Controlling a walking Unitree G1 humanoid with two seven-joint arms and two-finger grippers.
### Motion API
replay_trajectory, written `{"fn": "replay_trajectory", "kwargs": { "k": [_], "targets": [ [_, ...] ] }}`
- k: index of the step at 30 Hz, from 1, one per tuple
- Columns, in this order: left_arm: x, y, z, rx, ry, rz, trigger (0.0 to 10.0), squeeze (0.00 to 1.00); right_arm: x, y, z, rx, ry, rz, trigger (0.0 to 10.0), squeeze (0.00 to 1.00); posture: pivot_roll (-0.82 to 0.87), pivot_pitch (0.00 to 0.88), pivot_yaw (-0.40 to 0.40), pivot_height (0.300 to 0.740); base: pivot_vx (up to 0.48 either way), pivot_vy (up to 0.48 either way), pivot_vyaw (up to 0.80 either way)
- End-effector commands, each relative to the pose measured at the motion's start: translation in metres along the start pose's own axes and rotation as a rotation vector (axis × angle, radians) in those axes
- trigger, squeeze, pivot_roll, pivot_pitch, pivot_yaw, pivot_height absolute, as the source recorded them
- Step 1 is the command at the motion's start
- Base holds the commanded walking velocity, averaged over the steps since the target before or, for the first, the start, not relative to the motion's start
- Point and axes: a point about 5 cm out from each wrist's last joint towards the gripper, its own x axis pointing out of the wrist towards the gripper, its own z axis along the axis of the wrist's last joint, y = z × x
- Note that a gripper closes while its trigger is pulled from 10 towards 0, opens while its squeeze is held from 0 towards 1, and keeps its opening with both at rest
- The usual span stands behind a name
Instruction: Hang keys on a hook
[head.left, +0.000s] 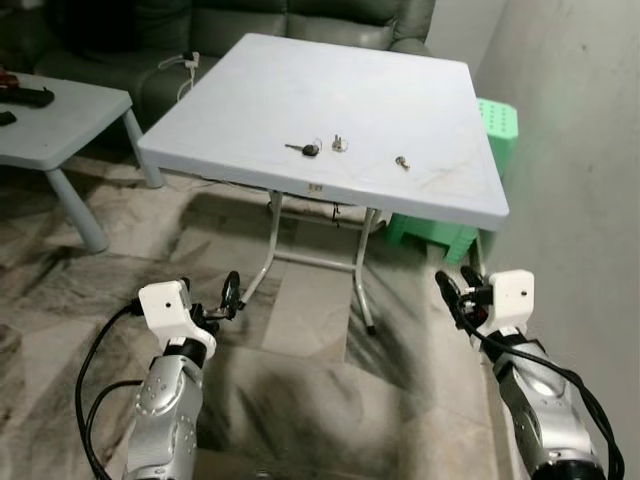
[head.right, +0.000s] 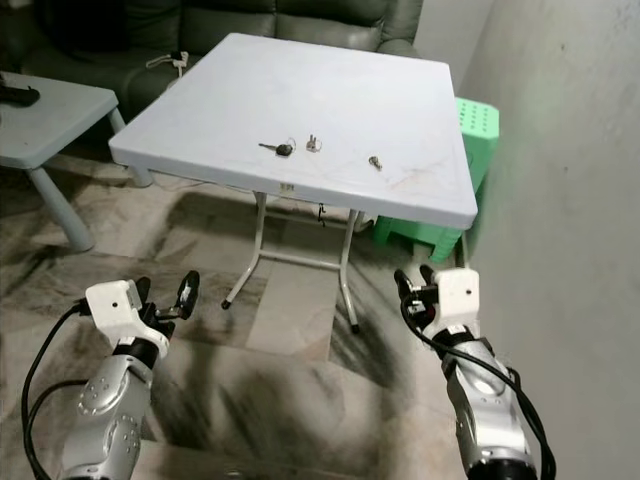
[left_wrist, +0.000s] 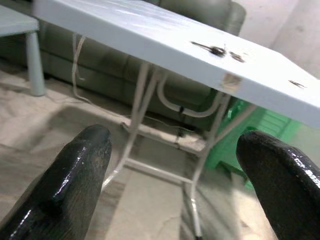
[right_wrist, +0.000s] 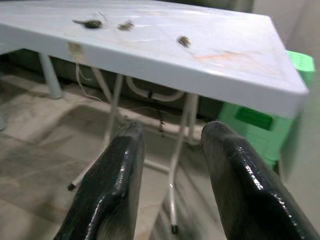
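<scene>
Left gripper (head.left: 226, 297): your fingers are spread wide, low before the folding table (head.left: 260, 100).
Right gripper (head.left: 452, 290): yours stands parted too, below the table's near edge.
Keys: black-headed key (head.left: 304, 150) and ringed key (head.left: 340, 144) lie close together, small key (head.left: 401, 162) apart to the right on the tabletop.
Beside: green stool (head.left: 497, 125).

Three keys (head.left: 303, 150) (one black-headed), two tables (head.left: 250, 100).

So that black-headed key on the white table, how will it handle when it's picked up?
The black-headed key lies flat on the white table, so pinching it probably means sliding it first. It looks small and light. Its ring would likely dangle loosely once lifted.
</scene>
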Motion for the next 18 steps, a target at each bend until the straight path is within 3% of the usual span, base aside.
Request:
{"fn": "replay_trajectory", "kwargs": {
  "k": [1, 18],
  "targets": [
    [-0.0002, -0.0018, -0.0019, 0.016, 0.014, -0.007, 10.0, 0.0, -0.0015, -0.0048, 0.0005, -0.004, 0.005, -0.021, 10.0, 0.0, -0.01, 0.093, -0.083, 0.74, 0.0, 0.0, 0.0],
    [0.0015, -0.0033, -0.0014, 0.008, 0.006, -0.019, 10.0, 0.0, -0.0024, -0.0054, -0.0007, -0.011, 0.017, -0.029, 10.0, 0.0, -0.01, 0.089, -0.077, 0.74, 0.0, 0.029, 0.0]
  ]
}}
